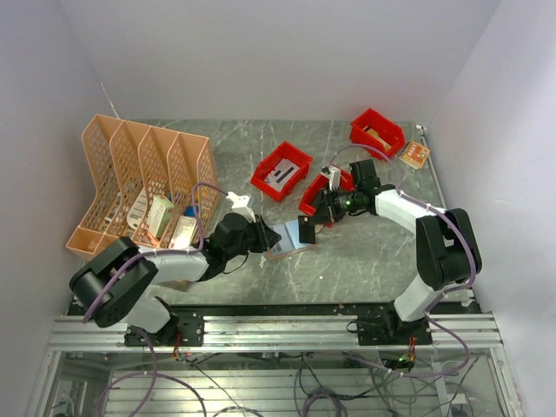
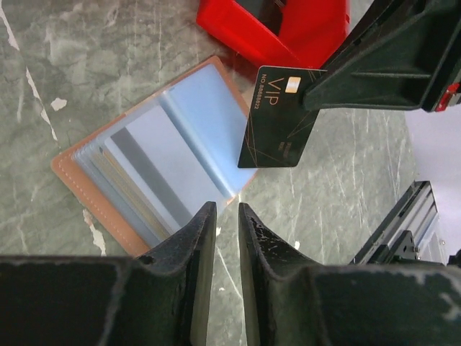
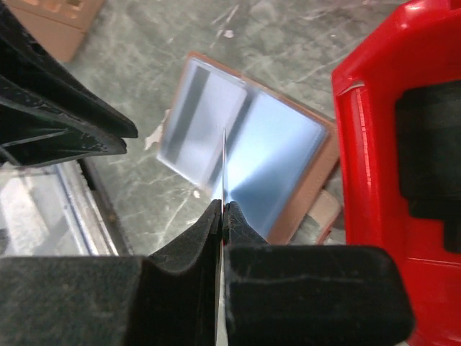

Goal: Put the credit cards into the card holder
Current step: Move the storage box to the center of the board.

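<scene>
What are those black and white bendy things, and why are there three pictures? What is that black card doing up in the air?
They are two robot arms. One picture looks down from above; the other two come from little cameras on each arm's wrist. The right gripper pinches a black VIP card above the open card holder, a tan wallet lying on the grey table. The left gripper holds nothing; its fingers are almost together. Around them sit red bins and a peach file rack.
</scene>
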